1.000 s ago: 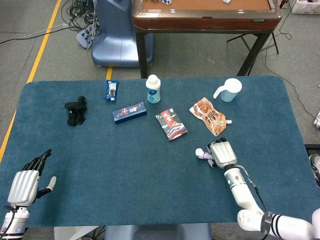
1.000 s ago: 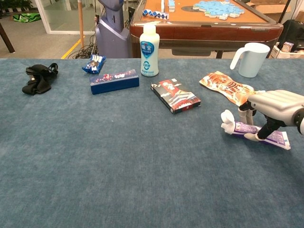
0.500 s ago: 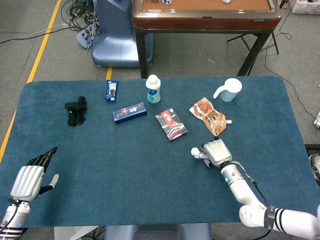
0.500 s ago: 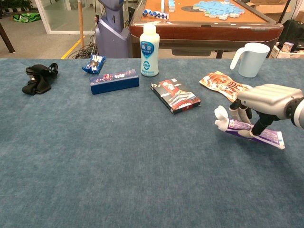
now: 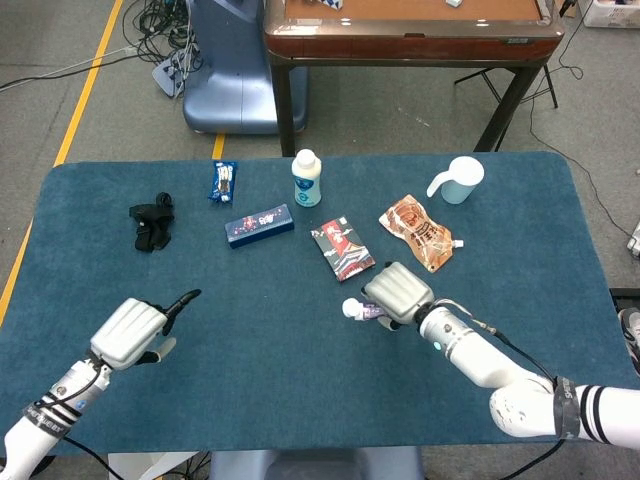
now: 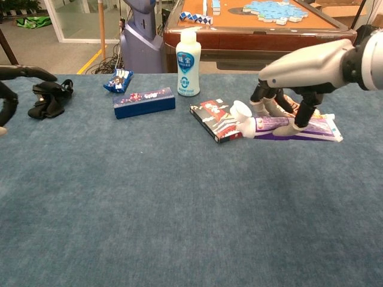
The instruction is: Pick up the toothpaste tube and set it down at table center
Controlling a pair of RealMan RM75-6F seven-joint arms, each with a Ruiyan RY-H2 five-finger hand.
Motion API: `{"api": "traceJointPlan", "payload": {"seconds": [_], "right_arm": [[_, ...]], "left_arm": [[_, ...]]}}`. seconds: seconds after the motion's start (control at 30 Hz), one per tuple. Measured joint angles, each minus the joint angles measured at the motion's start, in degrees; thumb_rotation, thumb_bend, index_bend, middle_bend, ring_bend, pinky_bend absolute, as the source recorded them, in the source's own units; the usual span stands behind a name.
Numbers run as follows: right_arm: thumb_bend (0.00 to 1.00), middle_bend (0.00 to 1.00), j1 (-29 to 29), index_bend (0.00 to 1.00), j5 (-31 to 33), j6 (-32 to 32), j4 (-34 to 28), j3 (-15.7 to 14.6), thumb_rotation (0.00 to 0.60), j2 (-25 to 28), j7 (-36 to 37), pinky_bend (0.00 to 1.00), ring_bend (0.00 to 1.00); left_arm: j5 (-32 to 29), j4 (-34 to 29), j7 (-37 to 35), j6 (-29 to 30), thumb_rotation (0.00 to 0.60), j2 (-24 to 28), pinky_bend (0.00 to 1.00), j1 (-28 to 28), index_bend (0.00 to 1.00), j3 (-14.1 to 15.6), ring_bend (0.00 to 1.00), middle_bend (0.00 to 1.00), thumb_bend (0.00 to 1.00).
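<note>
The right hand (image 6: 299, 75) carries the toothpaste tube (image 6: 281, 125) level above the table (image 5: 300, 350), its fingers (image 6: 299, 113) clamped across the tube's body from above so the white cap points toward the middle — a grasp that looks suited to laying it flat once it arrives. In the head view the tube sits just short of centre, near the red-and-black box (image 5: 343, 250). The left hand (image 5: 130, 332) hovers off at its own side holding nothing, most fingers curled in and one stretched out, moving in toward the middle. The table wears a blue felt-like cloth; beyond it stand a wooden games table (image 5: 405, 25) and a grey floor with a yellow line — cables lie coiled there
</note>
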Motion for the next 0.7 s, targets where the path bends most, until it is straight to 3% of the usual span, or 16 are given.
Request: {"api": "traceJointPlan", "payload": {"seconds": [0.33, 0.7], "right_arm": [[0.85, 0.68, 14.8, 0.77, 12.2, -2.8, -0.7, -3.6, 0.6, -0.9, -3.7, 0.32, 0.58], [0.85, 0.69, 23.1, 0.79, 17.7, -1.3, 3.3, -7.2, 0.6, -6.4, -2.2, 0.32, 0.6]], "left_arm": [[0.2, -2.2, 1.5, -9.7, 0.6, -2.1, 0.78, -9.8, 0.0, -1.9, 0.75, 0.73, 0.41], [-1.8, -3.5, 4.8, -12.6, 0.6, -6.6, 0.78, -14.5, 0.0, -2.6, 0.75, 0.73, 0.41]]}}
